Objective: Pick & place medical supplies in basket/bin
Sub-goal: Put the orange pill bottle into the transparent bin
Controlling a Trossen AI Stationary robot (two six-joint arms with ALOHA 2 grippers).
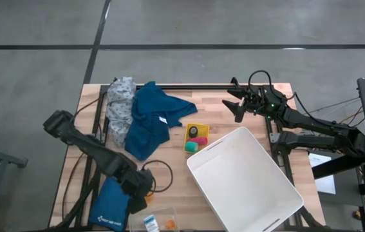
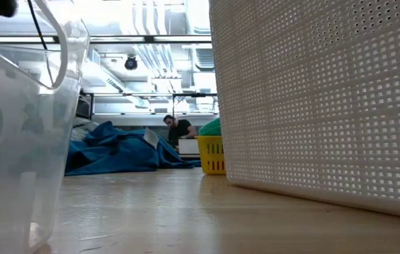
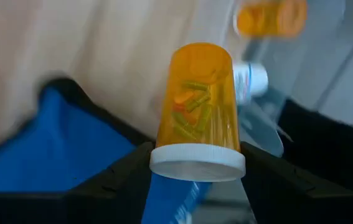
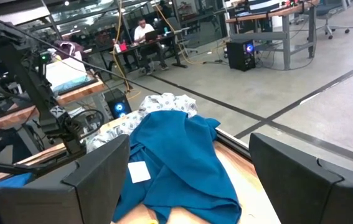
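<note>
At the near left corner of the table, left gripper (image 3: pixel 196 180) is clamped on an orange pill bottle (image 3: pixel 198 106), white cap toward the wrist, capsules visible inside. Just beside it lies the blue padded pouch (image 1: pixel 111 207). Right gripper (image 1: pixel 237 103) waits at the far edge, jaws spread and empty. Blue garment (image 1: pixel 150 119) and grey dotted cloth (image 1: pixel 120 100) lie far left; white bin (image 1: pixel 250 177) sits near right.

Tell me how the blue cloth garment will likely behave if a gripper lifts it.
The blue cloth garment lies crumpled in soft folds, so it would probably sag and drape rather than hold shape. It overlaps the grey dotted cloth, so lifting might drag that along. Being spread wide, a single pinch likely leaves much of it trailing on the table.
</note>
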